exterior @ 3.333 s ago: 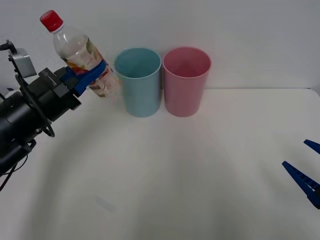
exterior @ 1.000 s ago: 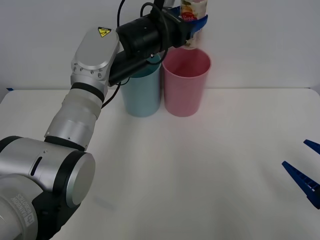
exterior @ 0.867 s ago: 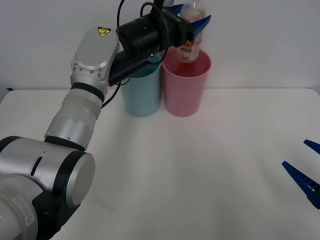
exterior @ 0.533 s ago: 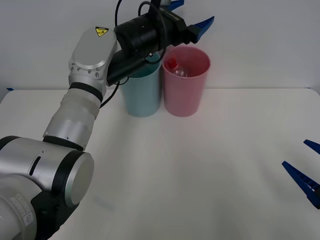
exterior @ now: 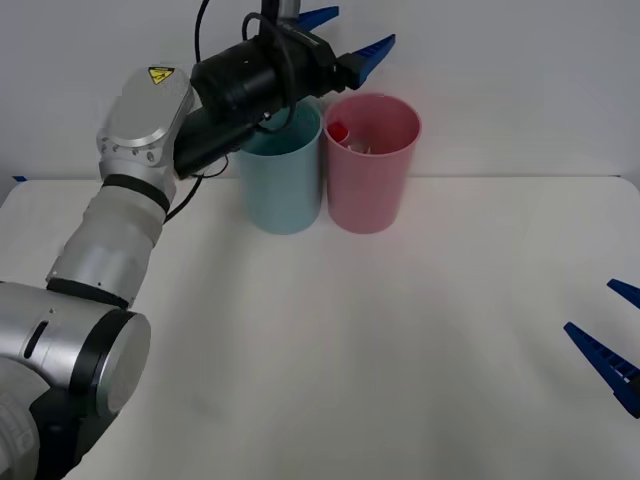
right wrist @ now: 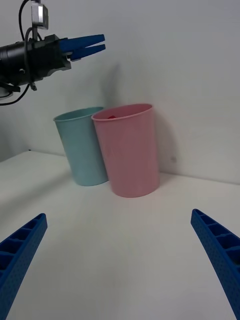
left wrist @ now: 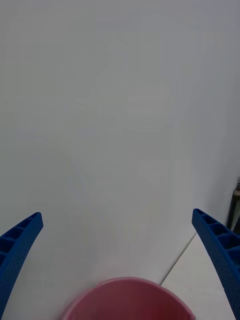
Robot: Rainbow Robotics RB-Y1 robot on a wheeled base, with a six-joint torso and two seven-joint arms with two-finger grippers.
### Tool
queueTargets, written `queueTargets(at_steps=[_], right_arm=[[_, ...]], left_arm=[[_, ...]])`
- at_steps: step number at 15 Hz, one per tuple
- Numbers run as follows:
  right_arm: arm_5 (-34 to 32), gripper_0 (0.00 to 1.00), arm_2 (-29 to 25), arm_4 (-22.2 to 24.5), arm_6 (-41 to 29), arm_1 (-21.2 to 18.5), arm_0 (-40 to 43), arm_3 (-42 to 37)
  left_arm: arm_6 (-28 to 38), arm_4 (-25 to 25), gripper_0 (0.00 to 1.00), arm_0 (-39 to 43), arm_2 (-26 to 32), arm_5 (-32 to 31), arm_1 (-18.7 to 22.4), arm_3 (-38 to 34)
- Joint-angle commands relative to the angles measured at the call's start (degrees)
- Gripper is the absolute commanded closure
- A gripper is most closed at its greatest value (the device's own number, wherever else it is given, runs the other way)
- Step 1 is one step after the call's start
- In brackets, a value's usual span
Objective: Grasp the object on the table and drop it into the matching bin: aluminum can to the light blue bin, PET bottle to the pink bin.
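One white desk (exterior: 330, 340) carries everything, wide and plain with a rounded far corner at the right. Two arms are in the front view. The left arm reaches up and across above the bins, its silver and black links ending in the left claw (exterior: 345, 32), which hangs in the air over the far rims with its blue ribbed fingers spread apart and nothing between them. The right claw (exterior: 612, 338) sits low at the desk's right edge, well apart from the bins, its fingers likewise spread and empty.

Two bins stand upright at the back of the desk, touching or just beside each other: one light blue bin (exterior: 283, 170) on the left and one pink bin (exterior: 370, 170) on the right.

One PET bottle (exterior: 345, 137) lies inside the pink bin, its red cap against the inner wall on the side toward the light blue bin.

The front view looks down into the pink bin and catches the bottle's clear body. The right wrist view takes both bins from the side, with a sliver of red at the pink rim, and the left claw high above them. The left wrist view shows the pink bin's rim below the spread fingers, against the white wall.
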Motion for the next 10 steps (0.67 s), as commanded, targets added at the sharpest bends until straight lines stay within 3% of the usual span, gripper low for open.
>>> queueTargets(at_steps=[1, 6, 10], right_arm=[[0.0, 0.0, 0.0, 0.0, 0.01, 0.0, 0.0, 0.0], [0.0, 0.0, 0.0, 0.0, 0.01, 0.0, 0.0, 0.0], [0.0, 0.0, 0.0, 0.0, 0.01, 0.0, 0.0, 0.0]], left_arm=[[-0.06, 4.28, 0.0, 4.11, -1.39, -0.57, 3.05, -4.72], [-0.15, 9.73, 0.0, 13.25, -0.24, -4.44, 8.06, -13.42], [-0.15, 10.52, 0.0, 20.72, 5.91, -10.5, 10.08, -19.83]])
